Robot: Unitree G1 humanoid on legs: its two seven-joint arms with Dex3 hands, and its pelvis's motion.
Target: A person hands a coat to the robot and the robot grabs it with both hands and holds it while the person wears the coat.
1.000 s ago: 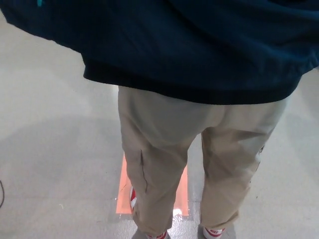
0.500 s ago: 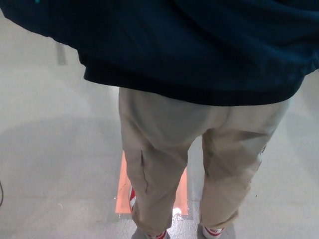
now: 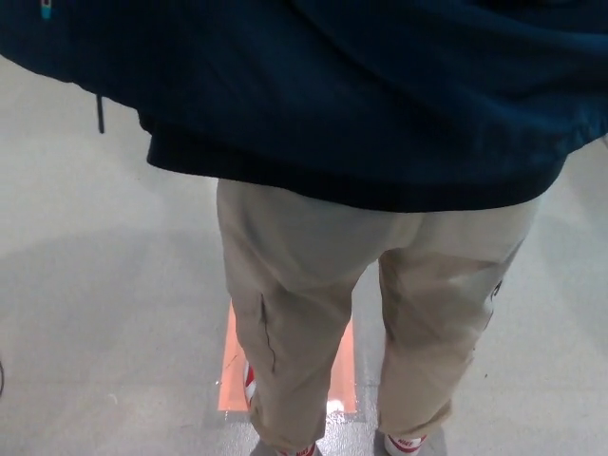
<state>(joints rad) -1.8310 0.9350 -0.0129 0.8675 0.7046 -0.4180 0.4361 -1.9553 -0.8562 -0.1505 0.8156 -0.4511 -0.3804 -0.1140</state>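
**Dark coat fills the top of the view, person close in front**

A dark navy fabric coat [image 3: 361, 85] spreads across the whole upper part of the head view, from the left edge to the right. Its ribbed lower hem runs in a shallow curve just above the person's hips, lowest toward the middle and right. At the far upper left, a small turquoise tab [image 3: 45, 9] shows on the cloth, and a thin dark cord [image 3: 100, 112] hangs down from the coat's underside there.

Below the hem stands the person, seen from behind and very near, in loose beige cotton trousers [image 3: 304, 313]. The two legs are slightly apart, with a narrow strip of floor between them. At the very bottom edge, the tops of white shoes with red trim [image 3: 404, 443] peep out from under the trouser cuffs.

The person stands on a pale grey smooth floor [image 3: 95, 313]. An orange rectangular floor marking [image 3: 233, 375] lies beneath the feet, largely hidden by the left-hand trouser leg, with a bright glint of reflected light at its lower edge.

Neither of the robot's hands shows anywhere here; no black fingers, forearm or wrist come in from either side. So I cannot tell how far either hand is spread or whether it grips the coat.
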